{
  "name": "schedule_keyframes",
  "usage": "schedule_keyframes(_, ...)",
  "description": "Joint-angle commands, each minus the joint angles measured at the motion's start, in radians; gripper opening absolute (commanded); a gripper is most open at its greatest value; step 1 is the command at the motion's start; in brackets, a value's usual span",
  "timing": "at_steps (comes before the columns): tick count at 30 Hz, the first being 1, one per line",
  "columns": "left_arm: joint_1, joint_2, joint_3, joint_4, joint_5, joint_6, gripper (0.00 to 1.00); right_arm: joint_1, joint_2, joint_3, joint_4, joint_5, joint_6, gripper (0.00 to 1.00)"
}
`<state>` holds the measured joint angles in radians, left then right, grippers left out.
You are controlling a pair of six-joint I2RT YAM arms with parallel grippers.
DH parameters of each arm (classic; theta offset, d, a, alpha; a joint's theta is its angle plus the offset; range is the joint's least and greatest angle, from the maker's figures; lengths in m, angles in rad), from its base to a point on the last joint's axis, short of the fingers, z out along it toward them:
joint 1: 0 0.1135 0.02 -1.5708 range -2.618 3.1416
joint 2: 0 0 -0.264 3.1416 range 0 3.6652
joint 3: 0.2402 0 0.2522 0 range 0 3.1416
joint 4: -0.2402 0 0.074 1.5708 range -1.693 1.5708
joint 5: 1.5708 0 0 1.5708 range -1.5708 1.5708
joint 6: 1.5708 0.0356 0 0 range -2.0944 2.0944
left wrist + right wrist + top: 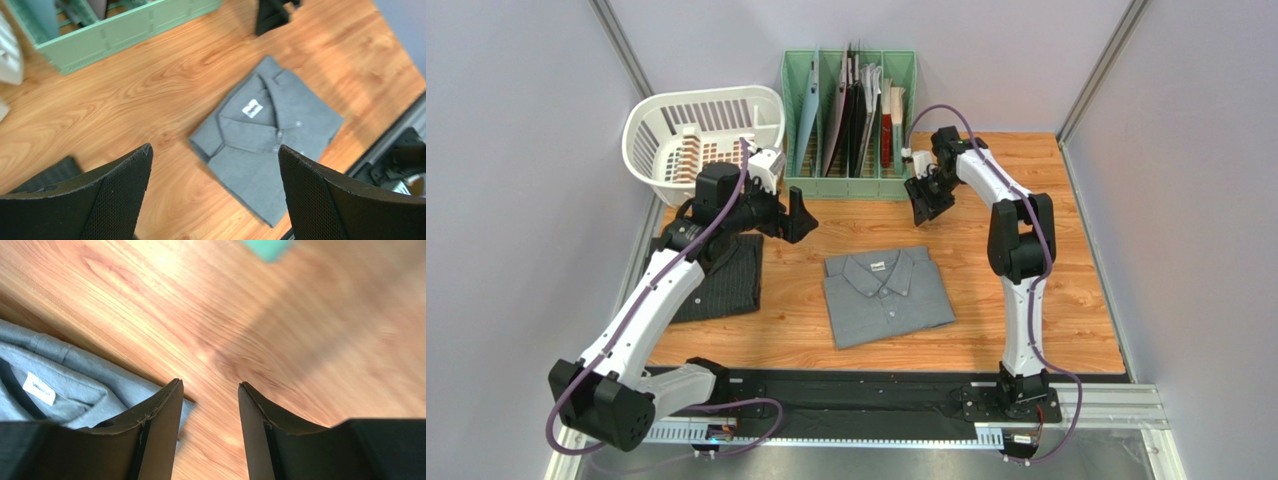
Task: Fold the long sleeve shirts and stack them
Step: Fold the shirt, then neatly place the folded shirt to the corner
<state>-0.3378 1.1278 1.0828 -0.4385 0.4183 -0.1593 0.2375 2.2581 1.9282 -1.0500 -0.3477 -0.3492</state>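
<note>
claw on the left (214, 149) gapes wide, claw on the right (210, 384) parts narrowly; both empty.

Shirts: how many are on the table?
2. The grey shirt lies folded at the centre; the dark shirt lies apart to its left, partly hidden by the left arm.

Bright, even overhead light; beyond the right fingers (157, 435) the table (310, 325) shows glare and soft blur.

A wood-grain surface (1046, 300) lies between pale lilac-grey walls (516, 200), evenly lit. A white laundry basket (648, 150) and a green file rack (846, 187) stand at its far edge.
</note>
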Motion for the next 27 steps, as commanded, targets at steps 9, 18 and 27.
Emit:
schedule_keyframes(9,0.065,0.112,-0.202,-0.039,0.065,-0.38,0.88,0.109,-0.662,-0.565,0.151,-0.273,-0.187,0.48)
schedule_keyframes(18,0.066,0.122,-0.359,0.02,0.152,-0.468,0.91,0.534,-1.02,-1.092,0.643,-0.078,-0.221,0.46)
schedule_keyframes(27,0.066,0.082,-0.428,-0.003,0.059,-0.51,0.97,0.822,-0.889,-1.175,0.919,0.056,-0.287,0.46)
